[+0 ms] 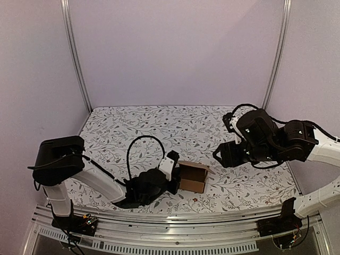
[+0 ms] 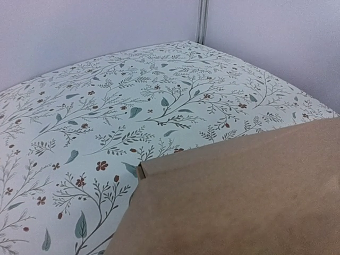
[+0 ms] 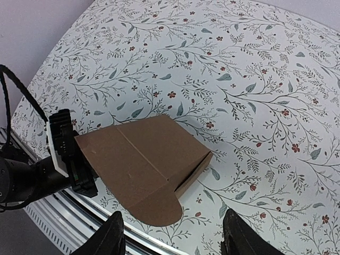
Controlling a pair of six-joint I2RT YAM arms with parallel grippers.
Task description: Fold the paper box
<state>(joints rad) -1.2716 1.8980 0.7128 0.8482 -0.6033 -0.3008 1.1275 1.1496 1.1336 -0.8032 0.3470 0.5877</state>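
— So, where does the paper box (image 1: 194, 178) sit?
— On the floral tablecloth (image 1: 159, 127), close to the desk's near edge, about midway along it. It is a partly folded brown carton: one creased panel slopes up on top, and a rounded tab points toward the near edge.
— Anything touching it?
— The left gripper (image 1: 172, 175) lies low against its left side. Cardboard fills the left wrist view and hides the jaws, so I cannot tell whether they pinch the wall or only press on it.
— And the other?
— The right gripper (image 3: 174, 234) hangs above the desk's right side, well apart from the carton, its fingers (image 3: 112, 236) spread wide with nothing between them.
— What crowds the box?
— A black cable (image 1: 143, 137) loops up beside the left gripper, and the aluminium rail (image 1: 175, 219) runs just beyond the near edge.
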